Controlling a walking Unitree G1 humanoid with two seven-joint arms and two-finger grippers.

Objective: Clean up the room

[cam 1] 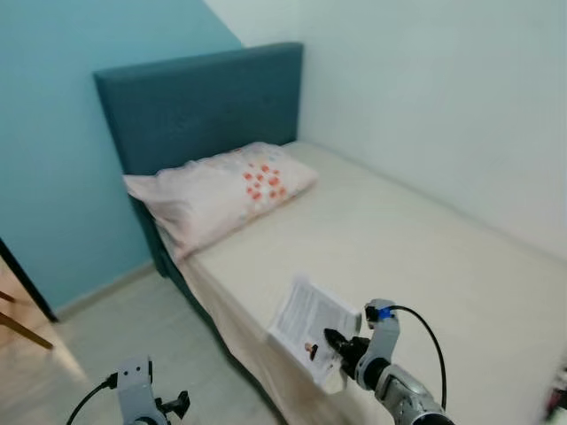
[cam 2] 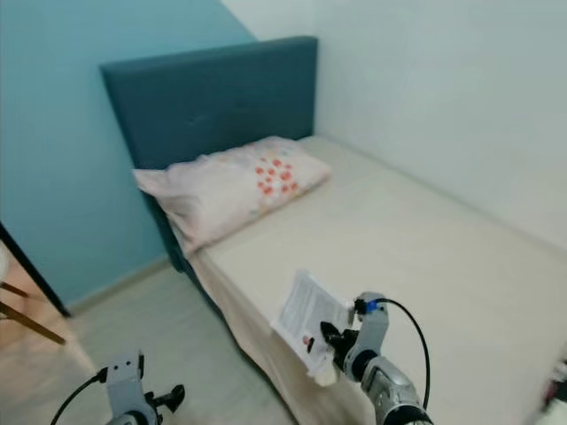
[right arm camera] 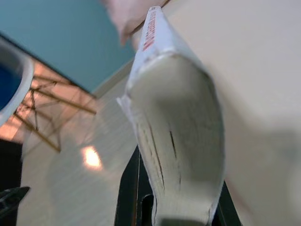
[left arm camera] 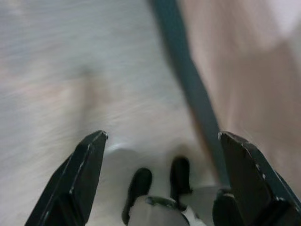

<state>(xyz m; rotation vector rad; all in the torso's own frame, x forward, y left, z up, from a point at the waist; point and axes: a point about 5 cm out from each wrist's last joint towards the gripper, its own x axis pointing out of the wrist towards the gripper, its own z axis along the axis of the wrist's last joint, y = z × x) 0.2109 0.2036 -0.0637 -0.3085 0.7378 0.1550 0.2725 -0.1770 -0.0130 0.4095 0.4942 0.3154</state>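
Holding a book (cam 1: 307, 326) in the right gripper (cam 1: 337, 347), fingers clamped on its lower edge away from the spine. Book stands tilted up off the fingertips, cover w/ small print facing the head cam, page block toward the wrist cam. It sits above the near edge of the bed (cam 1: 425, 248), roughly over the mattress corner, floor (cam 1: 133, 328) just beyond the fingers on the robot's left side.

Left gripper (cam 1: 168, 407) high over the floor beside the bed frame, fingers (left arm camera: 84, 174) spread wide, nothing btwn them. Moving.

Pillow (cam 1: 221, 190) well ahead of the right fingers, up against the teal headboard (cam 1: 204, 102). A wooden chair leg (cam 1: 27, 332) is off past the left gripper.

Risks, my read:
- Grip is on one edge only, so most of the book overhangs past the fingertips. A quick wrist turn or a walking jolt could let it pivot or slip out.
- Pages look slightly fanned in the wrist view. If the fingers only pinch some pages + cover, it may flop open.
- If released here it's right at the mattress edge and could slide off to the floor.
- Can't tell how deep the book sits btwn the fingers.
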